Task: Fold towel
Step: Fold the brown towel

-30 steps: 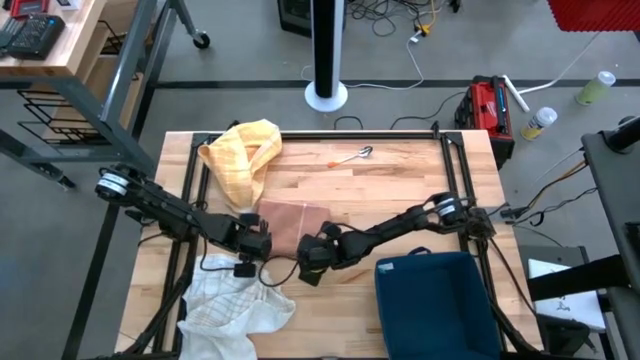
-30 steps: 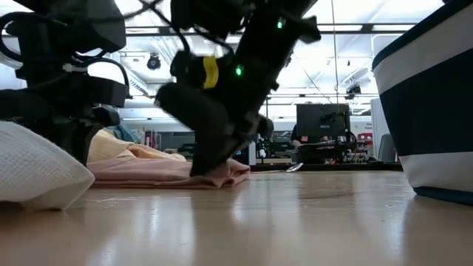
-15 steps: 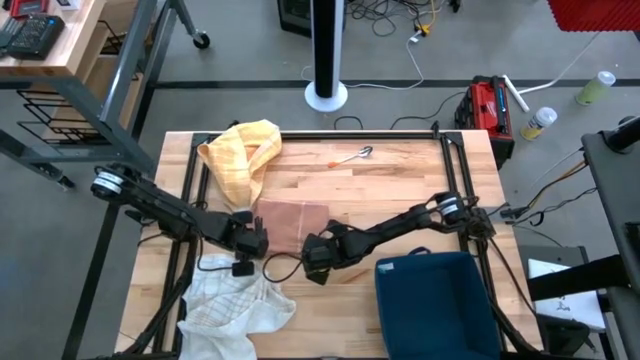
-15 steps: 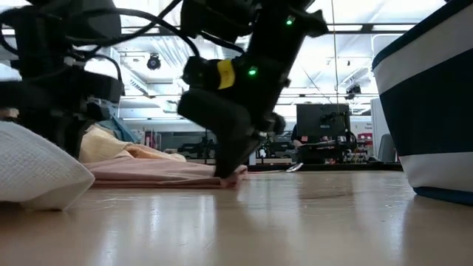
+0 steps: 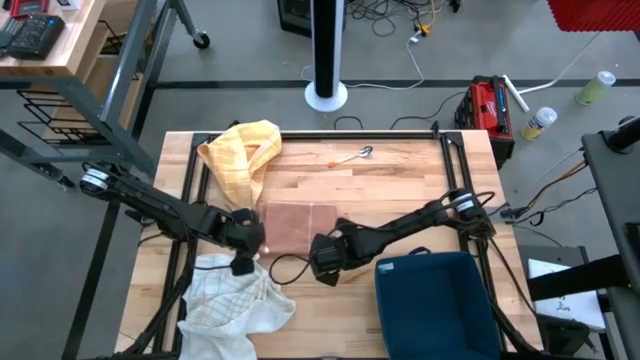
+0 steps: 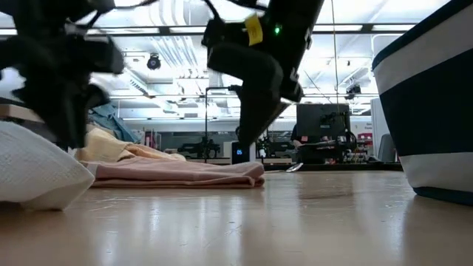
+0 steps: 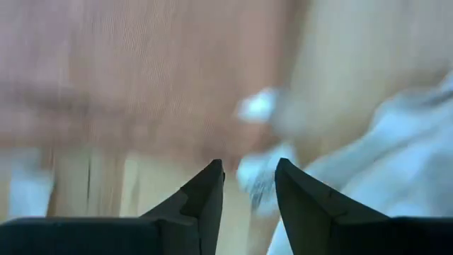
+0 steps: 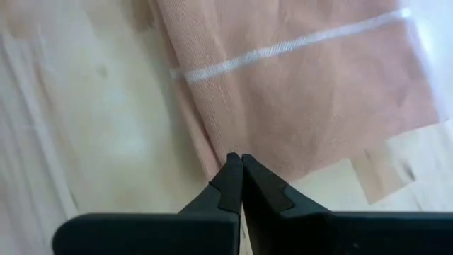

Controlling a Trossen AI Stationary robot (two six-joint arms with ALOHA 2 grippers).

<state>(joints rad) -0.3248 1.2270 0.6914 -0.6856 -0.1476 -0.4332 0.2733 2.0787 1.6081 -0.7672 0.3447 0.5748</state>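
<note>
1. The pink towel (image 5: 296, 222) lies flat as a folded rectangle near the middle of the wooden surface (image 5: 400, 190). In the low view its layers are stacked with the doubled edge toward the right arm.
2. The right gripper (image 5: 325, 270) hangs just off the towel's near corner, lifted clear of the cloth. Its fingers are pressed together with nothing between them.
3. The left gripper (image 5: 252, 237) sits just beside the towel's opposite side. Its wrist view shows the fingers (image 7: 205, 195) parted and empty, with cloth beyond them.
4. Judgement: the towel looks released after a fold. If another fold is wanted, both grippers should pinch matching corners of one edge, lift only enough to clear the lower layer, carry that edge straight across, and let go together so the layers line up.
5. The white cloth (image 5: 235, 305) lies near the towel, past the left gripper, and touches the surface's edge. A pinch on that side should take pink fabric only.
6. The yellow cloth (image 5: 240, 158) sits just beyond the towel's far corner, and the blue bin (image 5: 430, 295) stands beyond the right gripper.
7. The broadest bare wood runs from the towel toward the spoon (image 5: 353, 155), so that looks the safest way to swing a lifted edge.
</note>
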